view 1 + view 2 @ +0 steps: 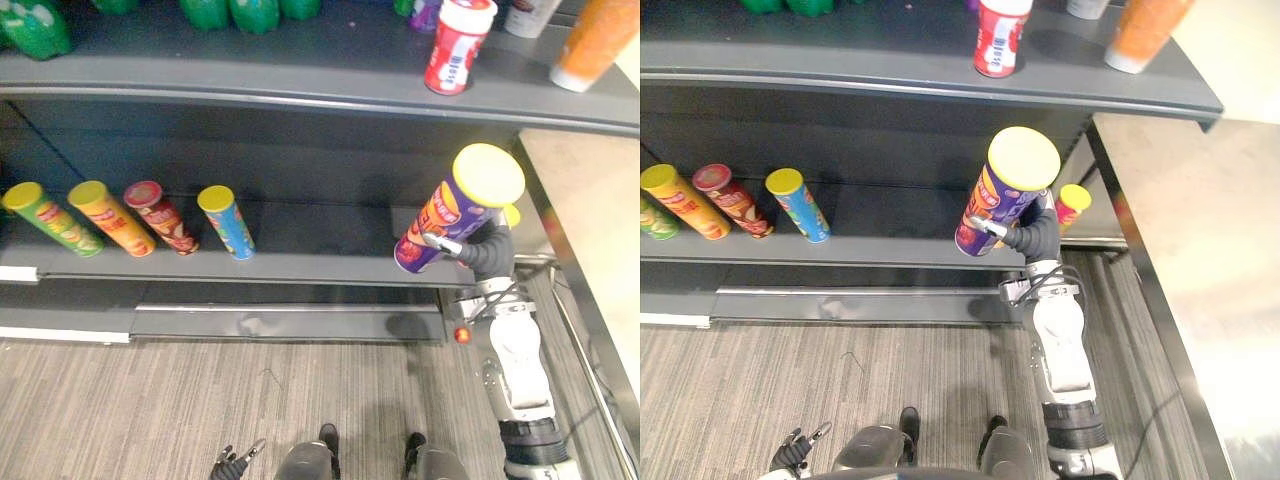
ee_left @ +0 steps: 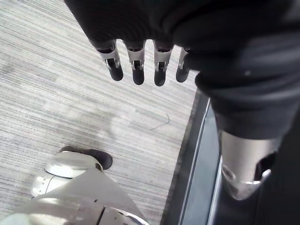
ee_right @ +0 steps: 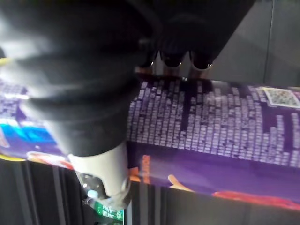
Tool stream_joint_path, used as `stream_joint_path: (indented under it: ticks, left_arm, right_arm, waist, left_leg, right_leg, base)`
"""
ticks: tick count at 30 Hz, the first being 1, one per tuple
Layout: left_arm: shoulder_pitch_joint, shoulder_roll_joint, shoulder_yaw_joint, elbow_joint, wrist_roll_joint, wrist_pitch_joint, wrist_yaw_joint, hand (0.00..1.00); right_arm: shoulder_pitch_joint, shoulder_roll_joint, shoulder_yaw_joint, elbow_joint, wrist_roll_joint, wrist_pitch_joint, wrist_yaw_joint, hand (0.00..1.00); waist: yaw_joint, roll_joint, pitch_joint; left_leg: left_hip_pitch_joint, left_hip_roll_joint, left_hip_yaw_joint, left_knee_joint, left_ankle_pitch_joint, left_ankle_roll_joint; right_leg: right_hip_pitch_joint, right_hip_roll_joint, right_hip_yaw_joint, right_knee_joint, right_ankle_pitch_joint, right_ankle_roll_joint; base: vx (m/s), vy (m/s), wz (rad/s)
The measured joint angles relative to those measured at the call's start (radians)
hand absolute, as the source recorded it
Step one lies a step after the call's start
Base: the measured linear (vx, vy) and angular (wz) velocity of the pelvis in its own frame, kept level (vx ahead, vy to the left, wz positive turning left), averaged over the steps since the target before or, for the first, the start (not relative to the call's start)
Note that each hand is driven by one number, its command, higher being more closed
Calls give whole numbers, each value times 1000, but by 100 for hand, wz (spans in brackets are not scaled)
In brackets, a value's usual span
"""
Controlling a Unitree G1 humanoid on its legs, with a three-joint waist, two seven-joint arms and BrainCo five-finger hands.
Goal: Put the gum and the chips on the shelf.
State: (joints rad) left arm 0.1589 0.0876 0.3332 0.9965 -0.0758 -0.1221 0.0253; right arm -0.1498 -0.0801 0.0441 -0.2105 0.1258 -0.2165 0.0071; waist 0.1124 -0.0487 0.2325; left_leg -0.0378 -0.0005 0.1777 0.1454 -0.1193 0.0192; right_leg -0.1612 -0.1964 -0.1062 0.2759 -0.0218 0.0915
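Grey shelf (image 1: 320,262) holds four leaning tubes (image 1: 228,222); right robot hand (image 1: 485,250) grips tilted purple chips can (image 1: 445,215), yellow-lidded; left robot hand (image 2: 137,63) hangs slack

R arm (image 1: 518,365): smooth silver-white forearm shell, black ribbed collar low down nr the elbow, bare metal bracket at the wrist. R hand (image 1: 487,250) wrapped in a dark ribbed cover, fat folds up close. L hand (image 2: 137,65) has the same dark cover over back & wrist; silver fingers w/ dark rounded tips in a row, thumb (image 2: 243,164) a stout silver barrel set apart.
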Motion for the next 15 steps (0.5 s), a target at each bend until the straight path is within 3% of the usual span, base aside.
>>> stream_joint_path:
  ticks: [3, 6, 8, 15]
  left_arm:
    - [4, -20, 31, 8, -29, 1, 0, 0]
    - [2, -27, 42, 25, -30, 1, -4, 0]
    - [3, -30, 61, 36, -28, 1, -8, 0]
    - [2, -29, 67, 39, 15, 1, -6, 0]
  right_arm:
    - [25, 22, 24, -11, 1, 0, 4, 100]
    - [48, 21, 31, -15, 2, 0, 7, 100]
    - [82, 21, 42, -15, 3, 0, 17, 100]
    - [159, 19, 103, -11, 4, 0, 36, 100]
  waist:
    - [0, -1, 0]
    - [-2, -4, -3]
    - [-19, -5, -8]
    - [-31, -7, -39]
  left_leg:
    - [21, 30, 7, 7, -25, -49]
    - [44, 57, 14, -6, -36, -66]
    - [62, 78, 19, -29, -34, -75]
    - [79, 90, -10, -118, 18, -94]
  right_leg:
    - [69, 35, -7, -110, 11, 9]
    - [106, 65, -8, -163, 11, 9]
    - [136, 90, -10, -205, 11, 9]
    - [169, 112, -61, -275, 18, -3]
  base:
    - [133, -125, 3]
    - [84, -147, -18]
    - [57, -147, -11]
    - [15, -86, 17]
